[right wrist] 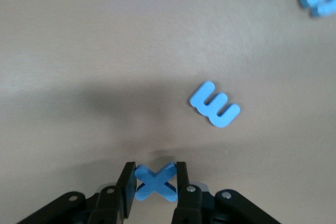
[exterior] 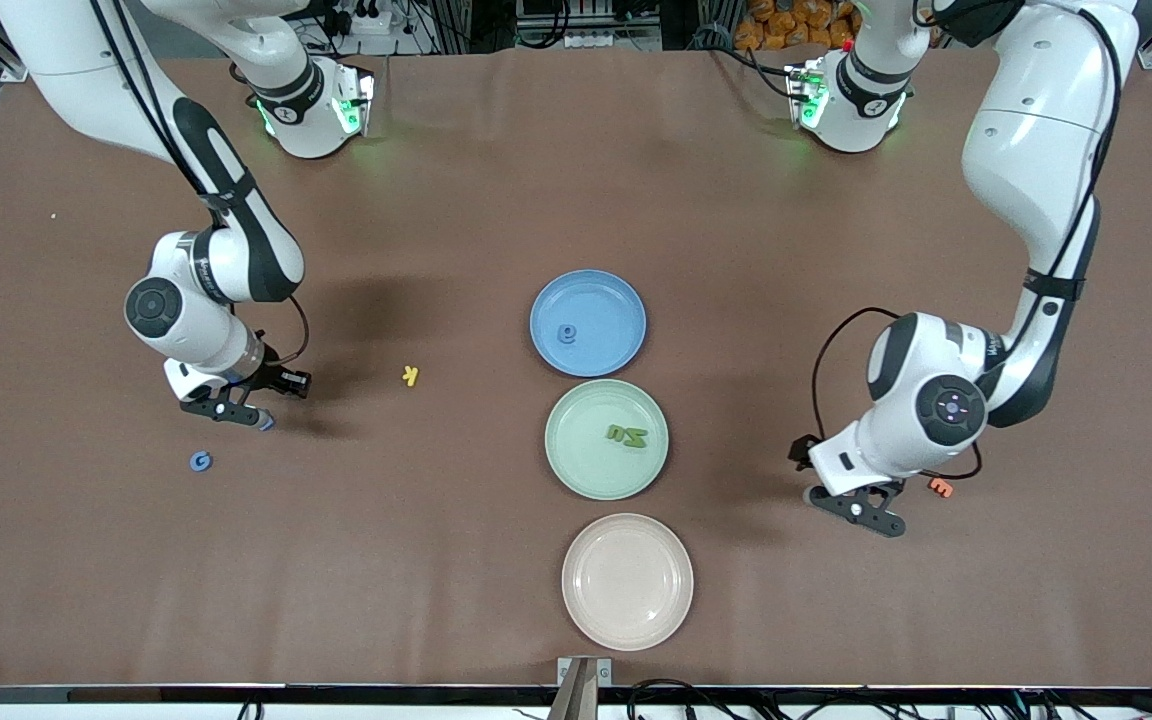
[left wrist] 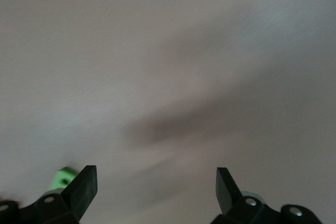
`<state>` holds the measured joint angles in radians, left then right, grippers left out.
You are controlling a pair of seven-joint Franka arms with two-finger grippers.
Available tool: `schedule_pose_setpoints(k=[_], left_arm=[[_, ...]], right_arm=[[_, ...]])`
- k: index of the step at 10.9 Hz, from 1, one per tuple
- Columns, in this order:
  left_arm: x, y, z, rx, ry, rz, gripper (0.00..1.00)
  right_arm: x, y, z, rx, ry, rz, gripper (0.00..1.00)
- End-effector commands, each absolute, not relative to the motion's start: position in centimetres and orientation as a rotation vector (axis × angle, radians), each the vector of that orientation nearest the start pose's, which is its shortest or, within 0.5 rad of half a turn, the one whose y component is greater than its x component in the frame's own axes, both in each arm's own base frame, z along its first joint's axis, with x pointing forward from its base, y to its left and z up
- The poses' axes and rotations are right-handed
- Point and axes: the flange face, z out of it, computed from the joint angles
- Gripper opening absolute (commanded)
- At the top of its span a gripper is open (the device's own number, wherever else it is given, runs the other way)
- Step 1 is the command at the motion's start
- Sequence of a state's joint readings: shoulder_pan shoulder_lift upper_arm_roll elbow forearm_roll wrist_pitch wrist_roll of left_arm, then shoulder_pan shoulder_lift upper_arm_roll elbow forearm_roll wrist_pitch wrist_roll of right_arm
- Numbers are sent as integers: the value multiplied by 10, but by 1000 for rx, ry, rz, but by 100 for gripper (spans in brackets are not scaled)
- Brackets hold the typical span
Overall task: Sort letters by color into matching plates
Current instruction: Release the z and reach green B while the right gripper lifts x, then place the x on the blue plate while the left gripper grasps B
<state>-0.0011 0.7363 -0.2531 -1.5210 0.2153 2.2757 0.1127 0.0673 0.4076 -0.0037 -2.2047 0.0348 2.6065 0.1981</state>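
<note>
Pincer of the left arm (exterior: 871, 515) hangs with its fingers spread wide and nothing between them, low over bare brown table (exterior: 416, 560) toward the left arm's end; an orange letter (exterior: 940, 487) lies on the table just beside it. Nearest the front camera, toward the middle of the table from that pincer, sits the pale beige plate (exterior: 627, 582), round, matte and bare inside. Next comes the mint green plate (exterior: 606, 439), carrying two green letters (exterior: 627, 434), and then the blue plate (exterior: 588, 322) with one blue letter (exterior: 567, 333) in it; the three rims nearly touch in a line.

Right pincer (right wrist: 152, 184) is clenched on a blue X (right wrist: 155, 182), a chunky cross-shaped piece gripped by its sides, just above the table toward the right arm's end. Beneath it on the cloth lies a blue E (right wrist: 215, 104), and a blue G (exterior: 200, 461) rests near, closer to the front camera. A yellow letter (exterior: 411, 376) lies between this pincer and the plates. Wide open table surrounds both pincers. No writing can be read.
</note>
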Motion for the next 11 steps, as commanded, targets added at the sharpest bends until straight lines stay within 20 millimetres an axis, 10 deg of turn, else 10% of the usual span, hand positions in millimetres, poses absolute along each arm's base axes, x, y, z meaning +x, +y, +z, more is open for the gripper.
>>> schedule_pose_setpoints(k=[1, 11], left_arm=[[706, -82, 236, -2976, 854, -42, 100], [709, -52, 192, -2935, 1011, -65, 85]], right_arm=[[569, 47, 229, -3136, -79, 24, 28], [557, 269, 294, -3036, -800, -53, 24]])
